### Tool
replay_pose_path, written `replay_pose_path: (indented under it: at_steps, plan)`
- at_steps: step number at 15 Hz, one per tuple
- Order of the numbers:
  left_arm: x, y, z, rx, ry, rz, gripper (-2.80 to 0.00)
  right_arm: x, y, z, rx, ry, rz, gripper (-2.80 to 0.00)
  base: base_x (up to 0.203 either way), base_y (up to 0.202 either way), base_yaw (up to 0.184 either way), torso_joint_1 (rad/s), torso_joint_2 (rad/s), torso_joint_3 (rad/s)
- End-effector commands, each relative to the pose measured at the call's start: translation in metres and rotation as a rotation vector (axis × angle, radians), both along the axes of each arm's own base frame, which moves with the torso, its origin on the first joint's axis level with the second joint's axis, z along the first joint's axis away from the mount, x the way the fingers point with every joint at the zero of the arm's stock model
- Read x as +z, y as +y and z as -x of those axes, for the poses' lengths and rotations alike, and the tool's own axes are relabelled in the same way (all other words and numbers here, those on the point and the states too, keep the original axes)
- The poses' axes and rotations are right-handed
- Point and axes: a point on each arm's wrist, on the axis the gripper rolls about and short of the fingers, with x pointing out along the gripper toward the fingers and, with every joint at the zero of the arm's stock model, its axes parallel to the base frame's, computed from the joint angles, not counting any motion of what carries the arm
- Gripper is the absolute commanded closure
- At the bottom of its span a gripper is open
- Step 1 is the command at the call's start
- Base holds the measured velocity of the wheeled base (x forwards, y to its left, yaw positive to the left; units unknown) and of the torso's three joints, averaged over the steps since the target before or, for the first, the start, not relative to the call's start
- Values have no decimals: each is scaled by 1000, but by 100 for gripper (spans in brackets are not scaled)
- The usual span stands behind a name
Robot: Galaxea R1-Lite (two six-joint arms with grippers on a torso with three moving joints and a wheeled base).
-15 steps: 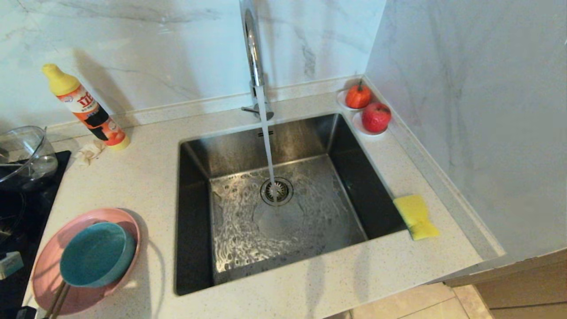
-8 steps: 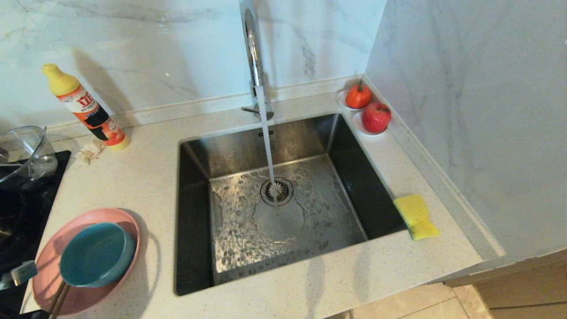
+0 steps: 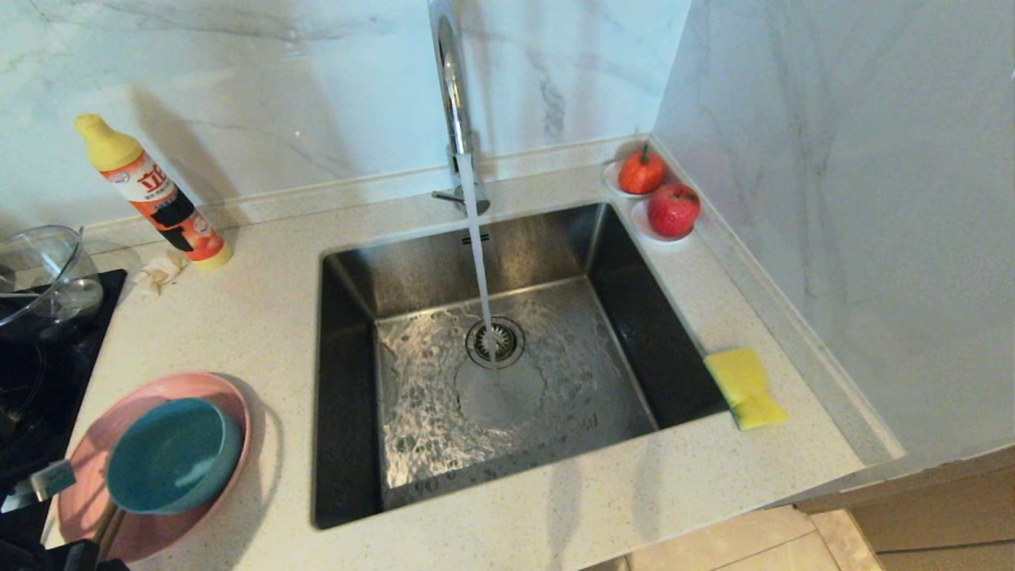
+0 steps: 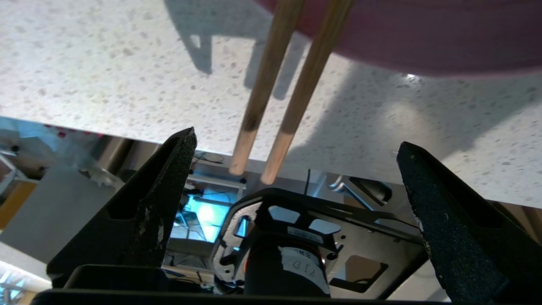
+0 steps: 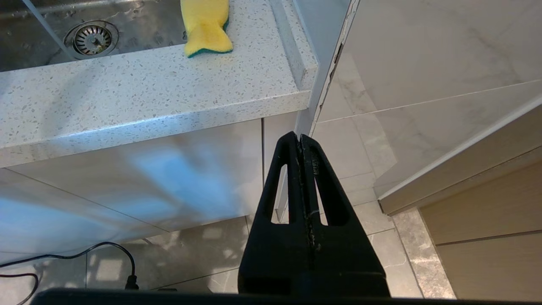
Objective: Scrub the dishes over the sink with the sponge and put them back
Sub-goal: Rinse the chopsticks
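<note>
A teal-blue bowl sits on a pink plate at the near left of the counter, with two wooden chopsticks sticking out toward the front edge. My left gripper is open wide at the counter's front edge, just short of the plate's rim. The chopstick ends lie between its fingers, untouched. Part of the left arm shows at the bottom left. The yellow sponge lies right of the sink. My right gripper hangs shut above counter height.
Water runs from the chrome tap onto the drain. An orange detergent bottle and a crumpled scrap are at the back left. A glass bowl stands on the black hob. Two red fruits sit in the back right corner.
My left arm has come further into view at the bottom left, closer to the plate's near edge. The bowl, plate and sponge have not moved.
</note>
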Motion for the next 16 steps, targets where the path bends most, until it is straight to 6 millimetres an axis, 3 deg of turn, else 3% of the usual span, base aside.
replay_pose_path:
  at_steps: [1, 16]
  plan:
    - [-3, 1, -3, 1, 15, 12, -280, 0, 0, 0, 0, 0, 0, 0, 0, 0, 0, 0, 0, 0]
    - [1, 13, -27, 20, -33, 44, -280, 0, 0, 0, 0, 0, 0, 0, 0, 0, 0, 0, 0, 0]
